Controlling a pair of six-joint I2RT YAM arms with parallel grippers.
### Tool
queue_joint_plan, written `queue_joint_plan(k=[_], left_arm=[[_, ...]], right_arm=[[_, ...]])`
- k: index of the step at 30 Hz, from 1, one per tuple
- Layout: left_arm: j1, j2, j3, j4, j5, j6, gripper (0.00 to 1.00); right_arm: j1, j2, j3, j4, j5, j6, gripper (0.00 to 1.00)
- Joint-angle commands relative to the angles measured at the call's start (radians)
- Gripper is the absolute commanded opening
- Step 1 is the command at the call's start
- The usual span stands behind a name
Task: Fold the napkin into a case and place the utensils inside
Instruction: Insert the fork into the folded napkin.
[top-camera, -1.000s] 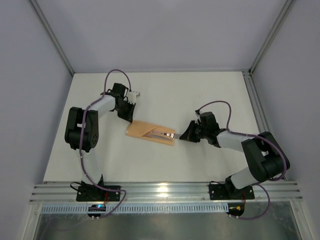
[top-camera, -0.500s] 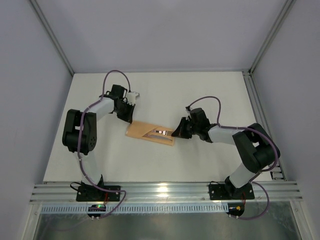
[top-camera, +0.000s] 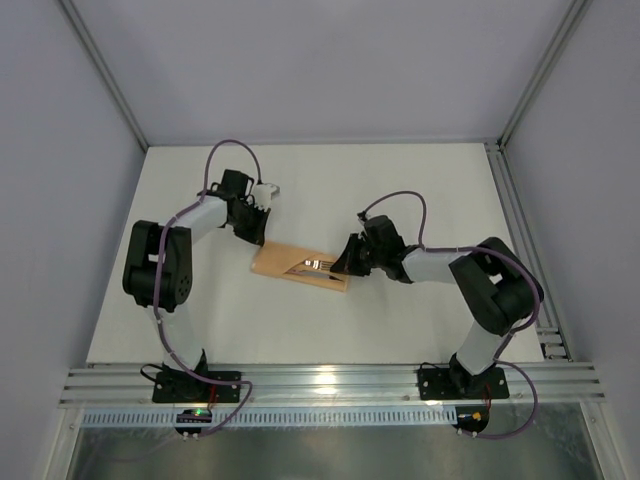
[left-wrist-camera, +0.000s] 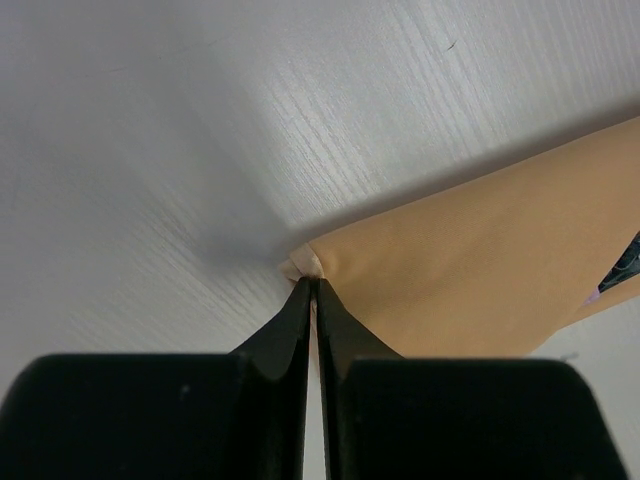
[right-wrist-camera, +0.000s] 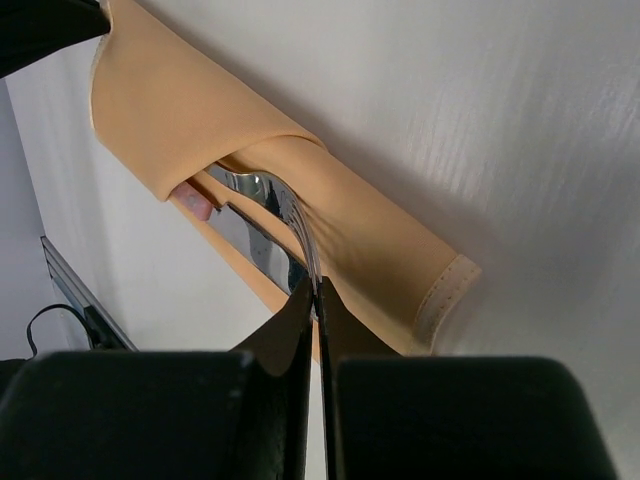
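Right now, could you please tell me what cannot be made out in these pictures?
- Handles of the slim shiny utensils: right wrist view, tucked under the folded peach-orange cloth case.
- Which utensil is which: top view, too small, partly under the right end effector.
- Rest of the case: left wrist view, cut off by the right edge; the left end effector hides its near part.
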Motion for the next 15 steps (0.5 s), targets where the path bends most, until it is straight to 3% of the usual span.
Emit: queue_joint_plan(k=[1,6,10,14,15], left_arm=[[0.006,-0.046,-0.006,0.024,0.032,0.007,0.04],[0.004,-0.048,-0.007,0.022,0.022,0.007,0.03],[0.006,-0.049,-0.012,0.022,0.015,0.007,0.03],[0.006,-0.051,-0.020,0.025,0.015,0.007,0.03],[0.006,-0.049,-0.021,0.025,0.012,0.007,0.03]], right_arm=[[0.014,0.027,0.038,0.076,0.026,0.033,0.04],[0.014,0.049,0.064,0.057,0.041,0.016,0.08],[0.014,0.009,0.085,-0.018,0.061,-0.041,0.38],[0.013,-0.075,0.146,-0.218,0.067,-0.180,0.56],[0.014,-0.092,0.154,-0.254,0.078,-0.199,0.57]])
